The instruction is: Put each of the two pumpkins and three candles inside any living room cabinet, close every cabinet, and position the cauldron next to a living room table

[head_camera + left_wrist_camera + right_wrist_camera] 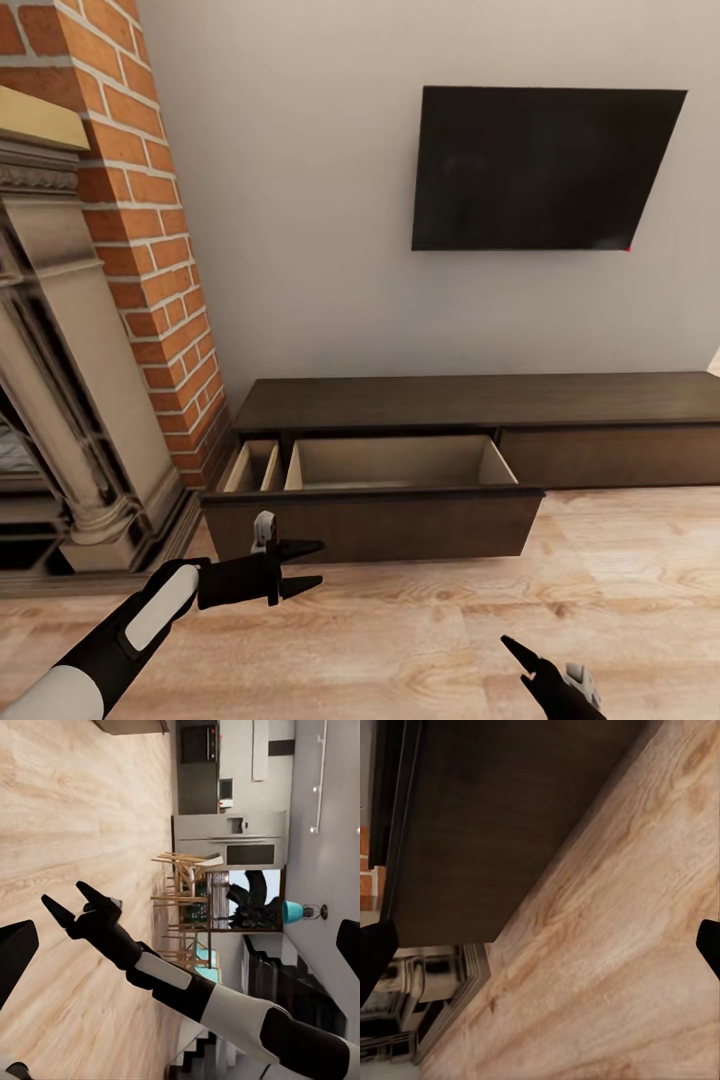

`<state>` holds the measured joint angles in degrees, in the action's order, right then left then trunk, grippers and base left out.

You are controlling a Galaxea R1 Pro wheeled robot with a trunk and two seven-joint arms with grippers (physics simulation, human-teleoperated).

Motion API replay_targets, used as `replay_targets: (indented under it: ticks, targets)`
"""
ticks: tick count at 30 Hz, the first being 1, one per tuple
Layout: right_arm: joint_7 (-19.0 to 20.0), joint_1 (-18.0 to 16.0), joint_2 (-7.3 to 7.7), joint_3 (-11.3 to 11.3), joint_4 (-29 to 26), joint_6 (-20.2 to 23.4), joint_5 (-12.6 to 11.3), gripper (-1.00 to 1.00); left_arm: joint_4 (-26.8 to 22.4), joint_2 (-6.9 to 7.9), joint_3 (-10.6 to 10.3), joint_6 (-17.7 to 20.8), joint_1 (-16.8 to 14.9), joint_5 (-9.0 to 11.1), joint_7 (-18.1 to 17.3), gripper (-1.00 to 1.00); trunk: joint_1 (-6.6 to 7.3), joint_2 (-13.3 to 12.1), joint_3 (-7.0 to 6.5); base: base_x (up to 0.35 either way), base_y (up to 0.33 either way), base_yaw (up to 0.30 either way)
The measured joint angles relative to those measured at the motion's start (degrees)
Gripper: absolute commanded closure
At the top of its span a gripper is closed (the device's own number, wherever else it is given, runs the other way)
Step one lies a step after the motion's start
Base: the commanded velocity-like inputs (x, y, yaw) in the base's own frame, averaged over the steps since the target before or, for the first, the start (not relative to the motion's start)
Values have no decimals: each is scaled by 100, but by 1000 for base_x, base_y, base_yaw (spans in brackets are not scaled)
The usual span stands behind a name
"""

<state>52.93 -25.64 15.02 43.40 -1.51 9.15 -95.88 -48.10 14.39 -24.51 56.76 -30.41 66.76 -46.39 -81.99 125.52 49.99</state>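
Cabinet (480,420): long, low and dark brown, against the wall under the television (545,168), its long axis running across the head view
Drawer (375,500): pulled out toward the robot at the cabinet's left end, pale beige inside, nothing visible in it; its flat front faces the arms
Left gripper (300,567): fingers (305,548) spread apart and holding nothing, just in front of the drawer front near its left half
Right gripper (525,660): low over the wooden floor (620,580), farther back from the drawer; in the left wrist view its dark fingers look parted and hold nothing
Key relation: drawer front lies beside the left fingers (the nearer arm), so a push along the drawer's travel, square to the cabinet's length, would shut it
Pumpkins, candles, cauldron: none to report from here
Fireplace (70,400): ornate stone, left of the cabinet beside the brick column
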Motion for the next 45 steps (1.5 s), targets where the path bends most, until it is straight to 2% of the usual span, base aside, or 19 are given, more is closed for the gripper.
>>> replay_targets:
  ticks: [4,14,26,45]
  targets:
    - [30,0,-1,-2,2,-340,-3,-100,0,-7,-2,0,3,4,0,-100,88,-160,-34,0,0,0]
    - [50,0,-1,-10,2,-448,-13,-100,-6,-7,-15,0,4,-6,5,-100,308,-561,-120,0,0,0]
    - [-4,-1,-2,-4,3,-415,-13,-100,-11,10,7,-2,6,12,-4,-100,306,-563,-49,-71,-26,14]
    - [-34,-2,-8,0,6,-427,-4,-100,-2,11,13,-6,8,10,-4,-100,307,-563,-47,-201,-217,268]
